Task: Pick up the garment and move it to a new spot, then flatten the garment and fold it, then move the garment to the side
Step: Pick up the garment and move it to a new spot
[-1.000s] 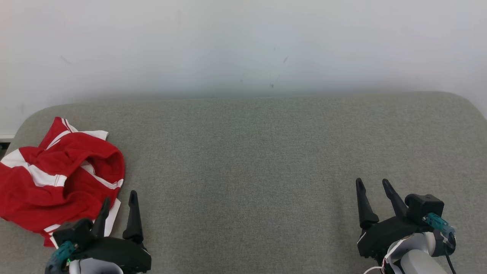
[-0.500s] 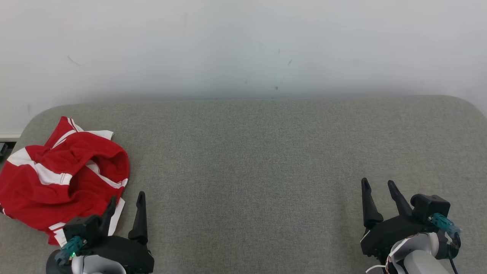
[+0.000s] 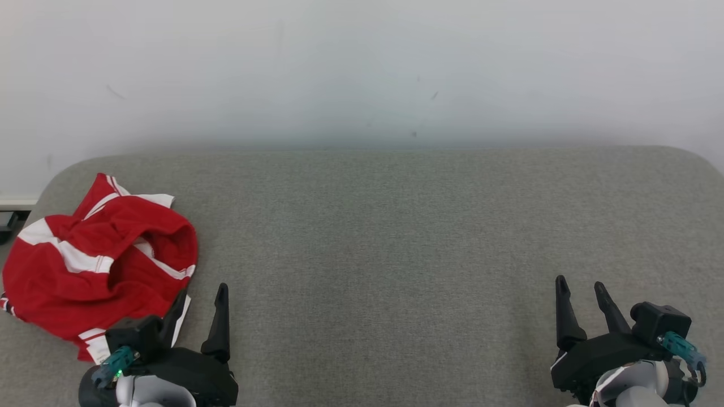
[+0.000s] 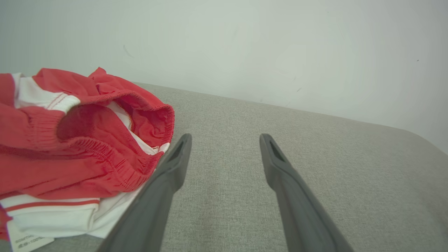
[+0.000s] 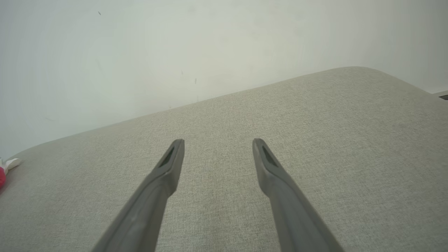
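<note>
At the far-left end of the grey upholstered surface (image 3: 396, 237), the red-and-white shorts (image 3: 96, 260) are seen crumpled in a heap with the elastic waistband gaping, not yet picked up. Over the last second the whole head view has been shifted slightly, wall scuffs included, so camera motion is assumed. The shorts are judged unmoved on the fabric. Left gripper (image 3: 203, 288) is spread fully and holds nothing, and its left finger is lined up over the heap's near-right edge; contact can't be told. Right gripper (image 3: 579, 281) is also spread wide and empty, well apart at the near right. The task is judged to be at its start, with the first grasp still to be made. The surface is woven grey fabric with rounded corners, backed by a plain white wall (image 3: 362, 68).
</note>
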Controlling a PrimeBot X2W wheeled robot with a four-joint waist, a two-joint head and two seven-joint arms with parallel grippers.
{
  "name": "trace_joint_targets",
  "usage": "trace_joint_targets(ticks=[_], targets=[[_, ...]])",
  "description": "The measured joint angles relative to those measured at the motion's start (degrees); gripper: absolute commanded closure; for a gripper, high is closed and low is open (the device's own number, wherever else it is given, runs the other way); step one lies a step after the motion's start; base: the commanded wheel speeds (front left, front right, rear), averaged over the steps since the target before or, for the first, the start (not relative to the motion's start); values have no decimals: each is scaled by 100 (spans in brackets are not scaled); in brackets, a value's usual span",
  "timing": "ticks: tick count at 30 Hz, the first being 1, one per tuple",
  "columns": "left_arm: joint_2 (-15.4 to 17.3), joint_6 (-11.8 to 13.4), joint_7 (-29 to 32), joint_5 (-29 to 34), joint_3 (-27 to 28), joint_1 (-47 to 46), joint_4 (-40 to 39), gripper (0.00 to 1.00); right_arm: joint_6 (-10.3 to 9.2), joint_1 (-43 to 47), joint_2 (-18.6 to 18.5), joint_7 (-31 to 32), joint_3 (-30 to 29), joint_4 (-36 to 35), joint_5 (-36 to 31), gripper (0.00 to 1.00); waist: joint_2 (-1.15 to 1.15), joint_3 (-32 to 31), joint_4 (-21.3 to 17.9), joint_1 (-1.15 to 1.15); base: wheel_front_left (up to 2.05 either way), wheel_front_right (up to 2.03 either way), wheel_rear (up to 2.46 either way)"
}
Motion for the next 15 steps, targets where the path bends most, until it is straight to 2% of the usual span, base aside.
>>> trace_joint_targets(ticks=[8, 15], targets=[[-67, -25, 114, 35, -105, -22, -46, 0, 0, 158, -23, 47, -111, -144, 24, 0, 0, 6, 324, 0, 0, 0, 0], [82, 62, 129, 35, 75, 54, -176, 0, 0, -54, 141, 159, 111, -265, 23, 0, 0, 47, 823, 0, 0, 0, 0]])
